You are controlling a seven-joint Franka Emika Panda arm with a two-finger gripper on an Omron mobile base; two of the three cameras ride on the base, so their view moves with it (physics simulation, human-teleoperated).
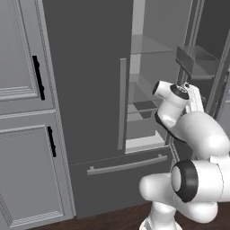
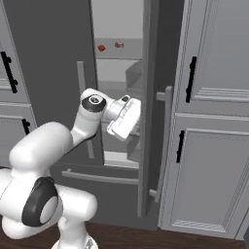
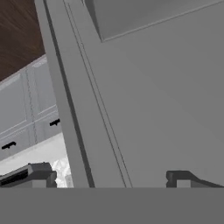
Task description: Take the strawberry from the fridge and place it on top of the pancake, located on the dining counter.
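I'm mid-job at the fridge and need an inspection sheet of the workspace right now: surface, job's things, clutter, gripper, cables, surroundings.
Surface: glass shelf inside the fridge, pale interior behind it.
Job's things: fridge with its right door swung open, left door shut; strawberry sits on the upper shelf, untouched.
Clutter: a paler pinkish lump beside the strawberry, apart from it.
Gripper: gripper open and empty, in the fridge opening, well below the strawberry's shelf; fingertips stand wide apart.
Cables: nothing seen.
Surroundings: light-grey panelled cabinets with black handles on both sides of the fridge; dark wood floor below.
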